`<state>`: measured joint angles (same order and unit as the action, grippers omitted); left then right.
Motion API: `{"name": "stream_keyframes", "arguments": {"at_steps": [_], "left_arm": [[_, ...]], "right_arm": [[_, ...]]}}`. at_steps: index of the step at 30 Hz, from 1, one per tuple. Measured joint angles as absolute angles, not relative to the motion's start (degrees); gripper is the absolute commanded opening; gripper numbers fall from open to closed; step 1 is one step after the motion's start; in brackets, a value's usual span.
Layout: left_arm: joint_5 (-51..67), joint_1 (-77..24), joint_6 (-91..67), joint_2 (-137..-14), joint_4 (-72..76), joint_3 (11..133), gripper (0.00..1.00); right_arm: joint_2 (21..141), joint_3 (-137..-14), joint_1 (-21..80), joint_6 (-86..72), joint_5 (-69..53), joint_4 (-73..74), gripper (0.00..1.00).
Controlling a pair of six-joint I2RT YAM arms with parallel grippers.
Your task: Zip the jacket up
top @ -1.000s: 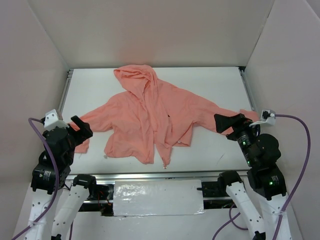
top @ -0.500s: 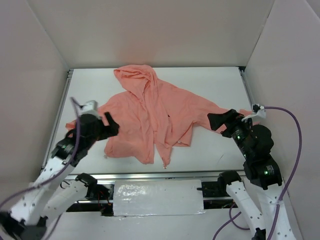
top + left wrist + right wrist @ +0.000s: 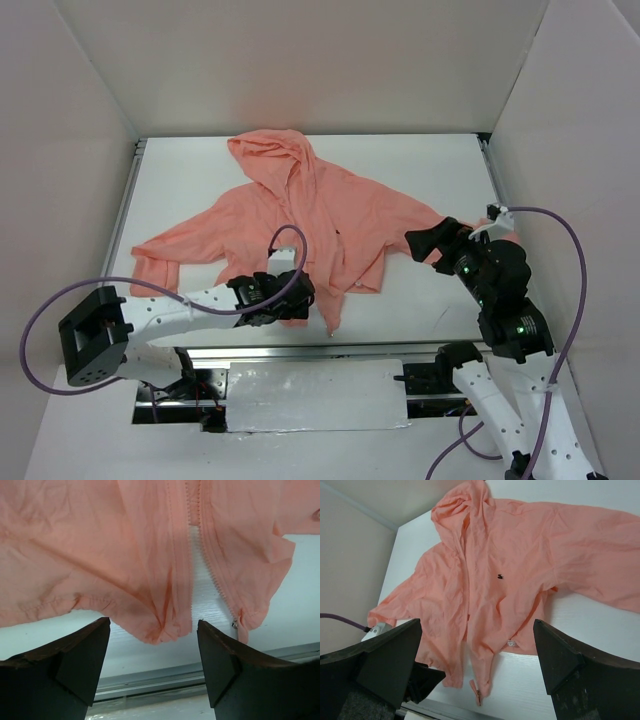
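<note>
Jacket (image 3: 310,225): 1 item, salmon-pink thin fabric, hooded, long-sleeved.

Location: spread flat, front side up, about the middle of the white table (image 3: 430,170). The hood (image 3: 268,155) points to the table's far edge and the hem to its near edge. There are 2 sleeves: the left sleeve (image 3: 165,250) reaches toward the table's left side and the right sleeve (image 3: 395,210) toward its right side. 1 small dark logo (image 3: 498,576) sits on the chest.

Front closure: the zipper teeth (image 3: 212,565) are exposed along 1 front edge, with a small metal piece (image 3: 234,625) at that edge's lower end. The 2 front edges lie parted at the hem, with bare table showing between them. Farther up they run close together, and whether they are joined there cannot be told. The other front edge ends in a bunched corner (image 3: 160,627).

Left gripper (image 3: 300,293): low over the table's near edge, at the hem. Its 2 fingers are spread, with nothing pinched. In its wrist view the bunched corner shows in the gap between them. Contact with the fabric cannot be told.

Right gripper (image 3: 425,240): raised over the table's right side, above the right sleeve. Its 2 fingers are spread wide and hold nothing.

Also present: 1 purple cable (image 3: 290,240) looping from the left arm over the lower jacket, and 1 metal rail (image 3: 150,682) along the table's near edge.
</note>
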<state>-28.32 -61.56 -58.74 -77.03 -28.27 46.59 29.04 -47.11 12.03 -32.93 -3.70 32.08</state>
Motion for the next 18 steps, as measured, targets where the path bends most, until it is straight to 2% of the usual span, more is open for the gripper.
{"name": "stream_keyframes", "arguments": {"at_steps": [7, 12, 15, 18], "left_arm": [[-25.7, -61.7, -60.2, -81.6, -24.1, 46.6, 0.76], [-25.1, -62.6, -61.9, -82.5, -24.0, 46.6, 0.67], [-24.8, -63.2, -62.4, -83.3, -23.7, 46.6, 0.55], [-24.3, -63.6, -63.1, -85.1, -23.5, 46.6, 0.55]], "right_arm": [[29.6, -45.7, 12.1, -31.9, -3.9, 31.0, 1.0], [30.2, -45.3, 12.1, -31.6, -4.2, 30.7, 1.0], [30.2, -45.2, 12.1, -31.4, -4.4, 30.3, 1.0], [30.2, -44.7, 12.1, -31.3, -4.4, 30.0, 1.0]]}}
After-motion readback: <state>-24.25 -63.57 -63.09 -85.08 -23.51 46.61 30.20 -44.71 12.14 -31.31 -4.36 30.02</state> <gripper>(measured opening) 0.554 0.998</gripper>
